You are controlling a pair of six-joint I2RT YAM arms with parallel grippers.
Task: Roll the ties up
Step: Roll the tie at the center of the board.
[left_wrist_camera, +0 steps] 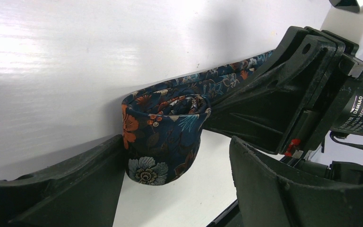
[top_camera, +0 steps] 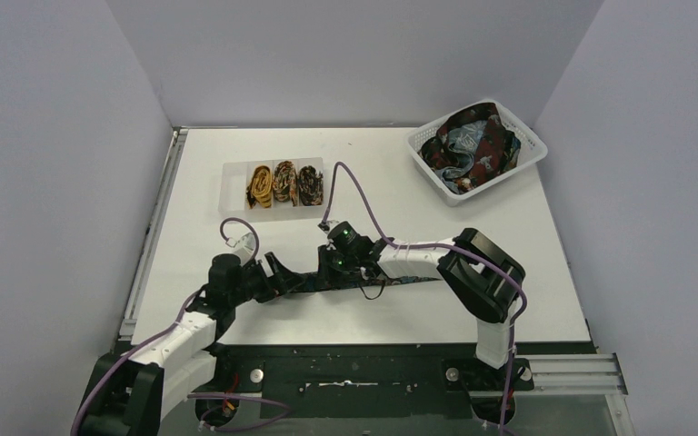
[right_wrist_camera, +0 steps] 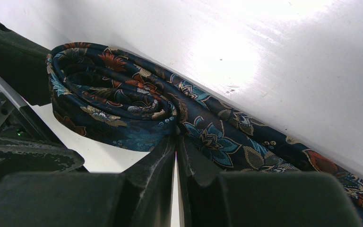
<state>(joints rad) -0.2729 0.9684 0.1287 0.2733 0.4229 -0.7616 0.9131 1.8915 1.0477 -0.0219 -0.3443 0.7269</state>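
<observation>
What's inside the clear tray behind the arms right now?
The clear tray holds three rolled ties side by side: mustard tie, brown tie, dark tie. What lies beneath them is covered.

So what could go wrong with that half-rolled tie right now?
The tie is only loosely coiled and the left gripper stands open around it, so the roll might spring undone. The right gripper is shut right at the coil's edge; if it pulls away, it might drag the fabric along.
</observation>
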